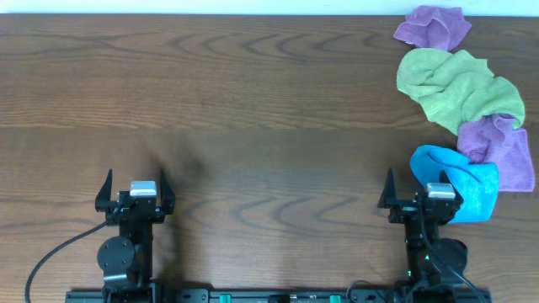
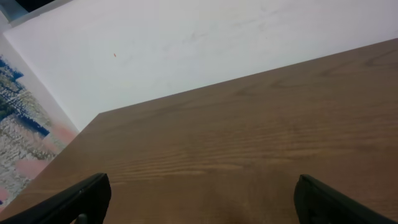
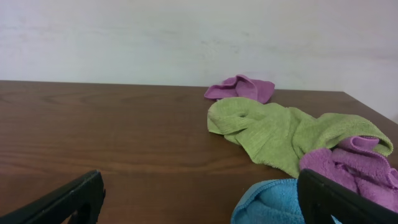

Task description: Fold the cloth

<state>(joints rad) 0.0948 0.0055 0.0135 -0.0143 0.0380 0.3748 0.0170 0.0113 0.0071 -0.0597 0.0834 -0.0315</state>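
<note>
Several crumpled cloths lie in a row along the table's right side: a purple one [image 1: 434, 27] at the far corner, a green one [image 1: 455, 87], a second purple one [image 1: 498, 145] and a blue one [image 1: 459, 178] nearest me. In the right wrist view the blue cloth [image 3: 273, 202] lies just inside my right finger, with the green cloth [image 3: 273, 130] and purple cloths [image 3: 239, 88] [image 3: 348, 165] beyond. My right gripper [image 1: 423, 189] is open and empty at the blue cloth's left edge. My left gripper [image 1: 135, 191] is open and empty over bare wood at the front left.
The brown wooden table [image 1: 236, 109] stretches from the left edge to the cloths. A white wall [image 3: 186, 37] rises behind its far edge. The arm bases [image 1: 126, 257] [image 1: 429, 261] stand at the front edge.
</note>
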